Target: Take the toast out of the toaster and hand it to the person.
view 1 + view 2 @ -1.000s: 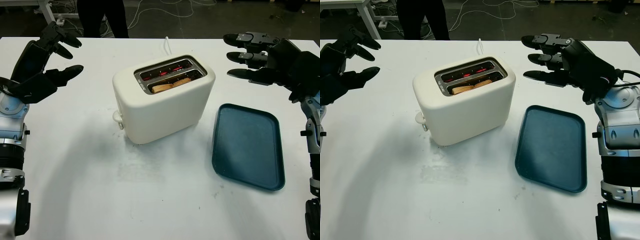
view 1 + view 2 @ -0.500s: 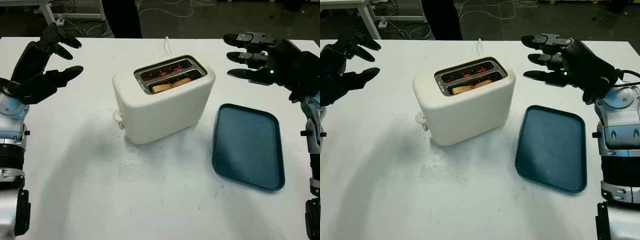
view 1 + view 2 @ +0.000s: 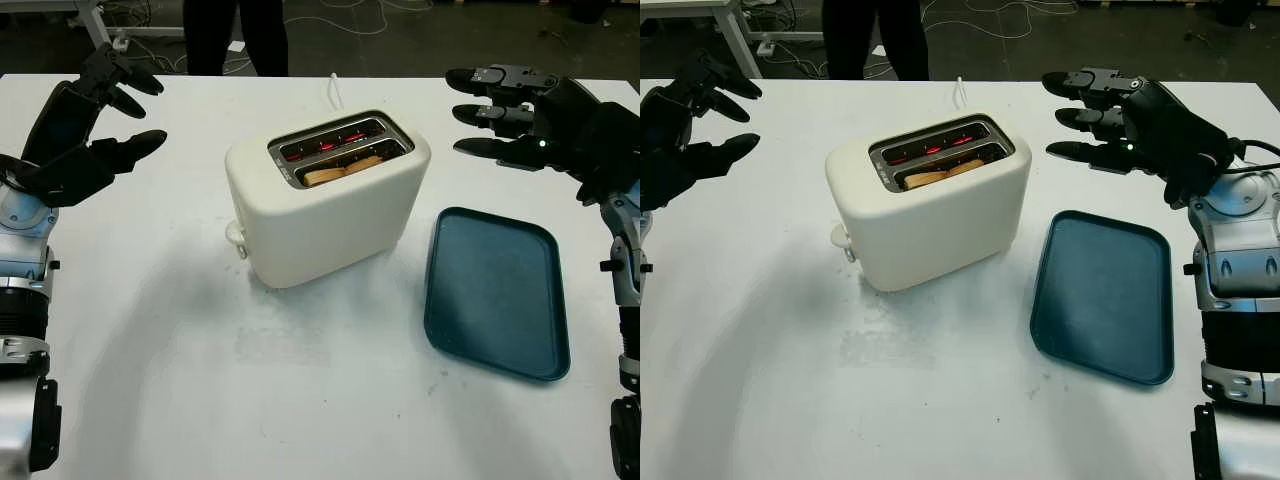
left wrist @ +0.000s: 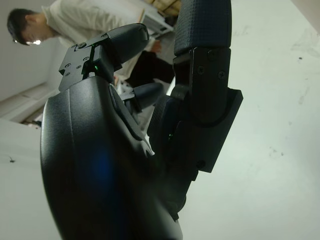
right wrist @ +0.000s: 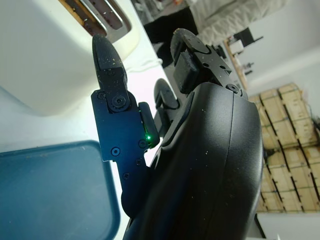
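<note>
Down in the toaster's (image 3: 325, 195) near slot we see the toast (image 3: 342, 169).
Left of the toaster our left robot hand (image 3: 95, 125) hangs open above the counter (image 3: 200, 380); right of it, our right robot hand (image 3: 520, 120) is open and holds nothing, beyond the blue tray (image 3: 497, 290).

Left hand (image 3: 85, 125) was raised at the left side, open, holding nothing, forearm rising from the bottom-left corner. Right hand (image 3: 1130, 125) was raised at the right side, open, holding nothing, fingers (image 3: 1080, 115) pointing leftward, forearm coming up from the bottom-right corner.
</note>
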